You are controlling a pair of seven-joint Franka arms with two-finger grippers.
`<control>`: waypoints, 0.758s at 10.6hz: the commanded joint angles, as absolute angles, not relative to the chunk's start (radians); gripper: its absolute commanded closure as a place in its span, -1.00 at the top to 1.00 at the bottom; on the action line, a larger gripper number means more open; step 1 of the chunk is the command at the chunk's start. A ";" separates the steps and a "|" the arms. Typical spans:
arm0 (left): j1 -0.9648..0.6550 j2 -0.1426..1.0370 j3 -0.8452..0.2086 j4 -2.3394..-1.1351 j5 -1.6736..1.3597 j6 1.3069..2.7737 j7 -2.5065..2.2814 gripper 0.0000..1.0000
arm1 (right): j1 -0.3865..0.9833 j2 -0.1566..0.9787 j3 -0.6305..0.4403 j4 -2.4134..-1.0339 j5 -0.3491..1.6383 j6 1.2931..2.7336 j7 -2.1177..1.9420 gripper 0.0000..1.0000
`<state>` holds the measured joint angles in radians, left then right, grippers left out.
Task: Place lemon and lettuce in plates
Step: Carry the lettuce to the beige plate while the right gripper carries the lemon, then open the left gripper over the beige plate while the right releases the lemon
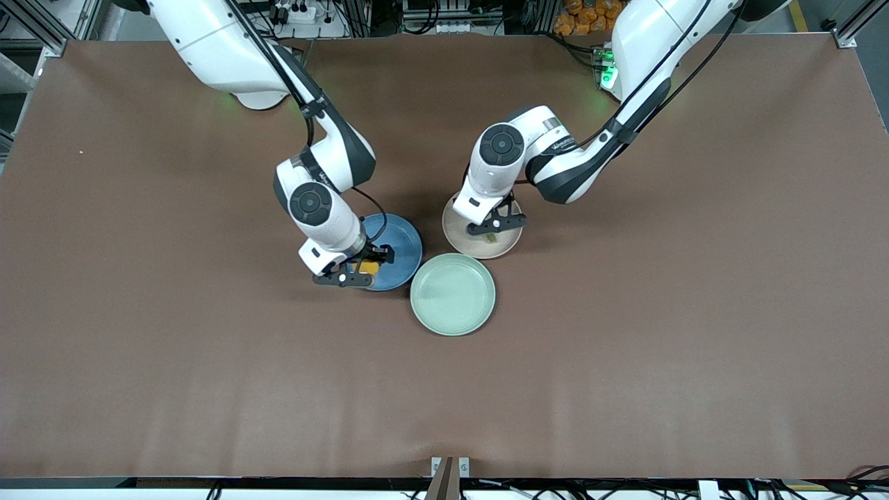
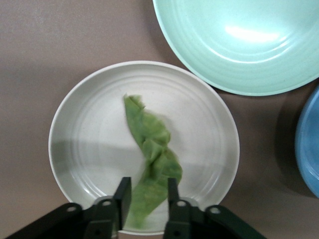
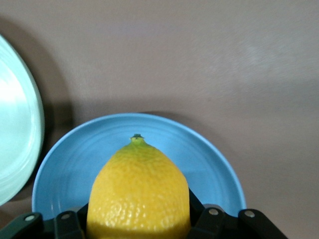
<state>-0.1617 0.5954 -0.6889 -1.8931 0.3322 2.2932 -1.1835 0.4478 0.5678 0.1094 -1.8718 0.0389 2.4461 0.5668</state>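
My right gripper (image 1: 361, 269) is shut on the yellow lemon (image 1: 367, 267) and holds it low over the blue plate (image 1: 403, 243), at its edge nearer the front camera. In the right wrist view the lemon (image 3: 139, 194) fills the jaws of my right gripper (image 3: 139, 211) above the blue plate (image 3: 209, 164). The green lettuce (image 2: 152, 149) lies in the beige-pink plate (image 2: 84, 149). My left gripper (image 2: 148, 194) is open, its fingers on either side of the leaf's end. In the front view my left gripper (image 1: 494, 232) hangs over the beige-pink plate (image 1: 462, 239).
A pale mint-green plate (image 1: 452, 294) lies nearer the front camera, touching both other plates; it also shows in the left wrist view (image 2: 239, 45) and the right wrist view (image 3: 17, 134). The blue plate's rim (image 2: 309, 149) shows in the left wrist view. Bare brown table lies around.
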 commanded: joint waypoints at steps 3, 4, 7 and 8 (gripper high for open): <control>-0.161 0.591 -0.683 -1.876 0.371 2.303 -1.213 1.00 | 0.480 0.623 0.097 -1.867 0.018 2.500 0.581 -0.18; -0.157 0.586 -0.683 -1.862 0.373 2.301 -1.212 1.00 | 0.483 0.626 0.097 -1.864 0.018 2.502 0.581 -0.06; -0.169 0.594 -0.635 -1.780 0.396 2.301 -1.207 1.00 | 0.483 0.634 0.097 -1.864 0.018 2.502 0.647 1.00; -0.169 0.592 -0.621 -1.755 0.397 2.301 -1.201 1.00 | 0.483 0.632 0.097 -1.864 0.018 2.502 0.653 1.00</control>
<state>-0.1565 0.5950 -0.6392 -1.7892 0.3648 2.2987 -1.1835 0.4729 0.6270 0.1055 -1.8701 0.0349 2.4988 0.6098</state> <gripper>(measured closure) 0.000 0.150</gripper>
